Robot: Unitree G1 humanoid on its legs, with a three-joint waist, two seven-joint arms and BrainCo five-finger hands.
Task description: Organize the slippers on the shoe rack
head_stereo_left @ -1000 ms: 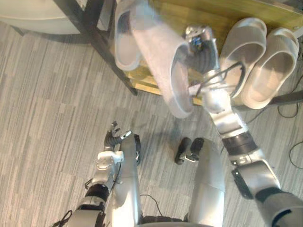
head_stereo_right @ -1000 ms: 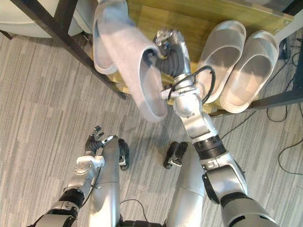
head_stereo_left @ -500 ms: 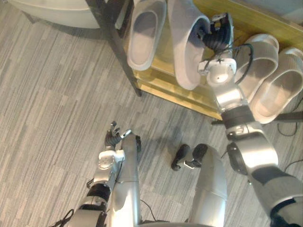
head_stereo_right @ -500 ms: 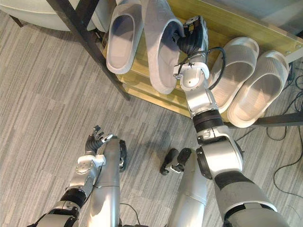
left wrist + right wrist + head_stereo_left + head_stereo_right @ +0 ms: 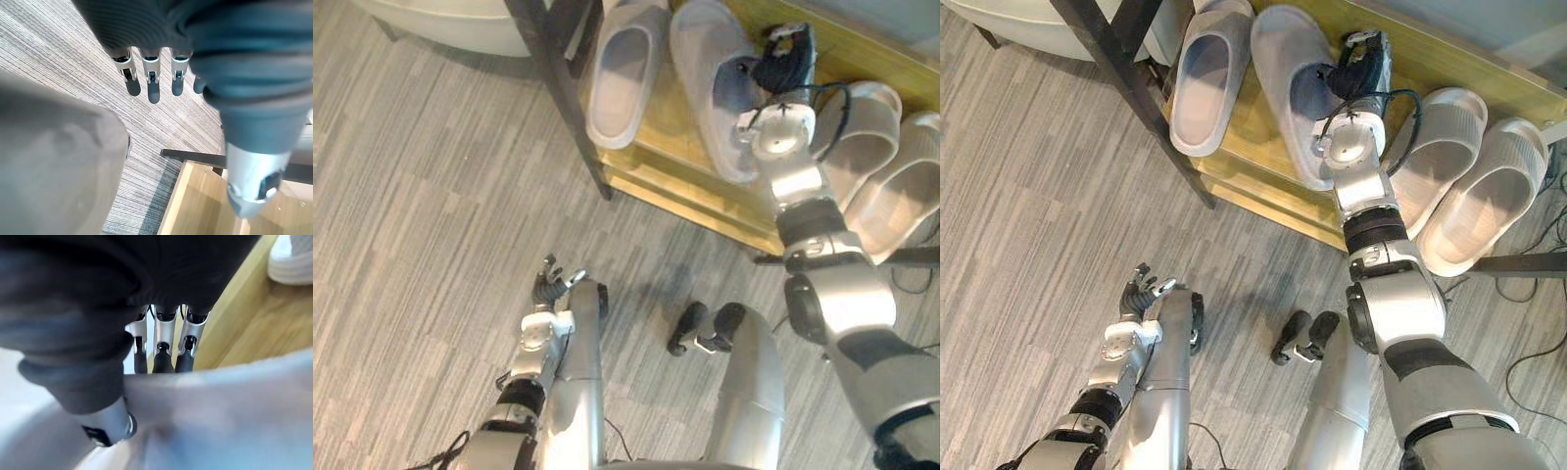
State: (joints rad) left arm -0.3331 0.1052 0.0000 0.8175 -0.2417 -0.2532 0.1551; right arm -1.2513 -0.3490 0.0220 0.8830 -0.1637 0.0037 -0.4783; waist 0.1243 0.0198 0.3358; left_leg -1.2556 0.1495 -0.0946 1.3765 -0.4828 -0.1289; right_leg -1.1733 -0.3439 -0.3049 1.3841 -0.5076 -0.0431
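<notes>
Slipper [image 5: 1285,83] lowered onto shoe rack [image 5: 1253,152] | right robot hand [image 5: 1359,61] pinching it | left robot hand [image 5: 1141,292] spread

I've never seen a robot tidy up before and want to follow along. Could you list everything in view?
shoe rack: one, yellow wood shelf on a dark frame, ahead of the robot.
held slipper: one, pale grey, at the shelf, in the right hand.
other grey slipper: one, pale grey, on the shelf just left of it.
cream slippers: two, cream, side by side at the shelf's right end.
rounded object: one, off-white, beyond the rack's left post, cut off.
floor: grey, striped.
right hand: closed on the held slipper's strap.
left hand: low, fingers relaxed, holding nothing.
</notes>
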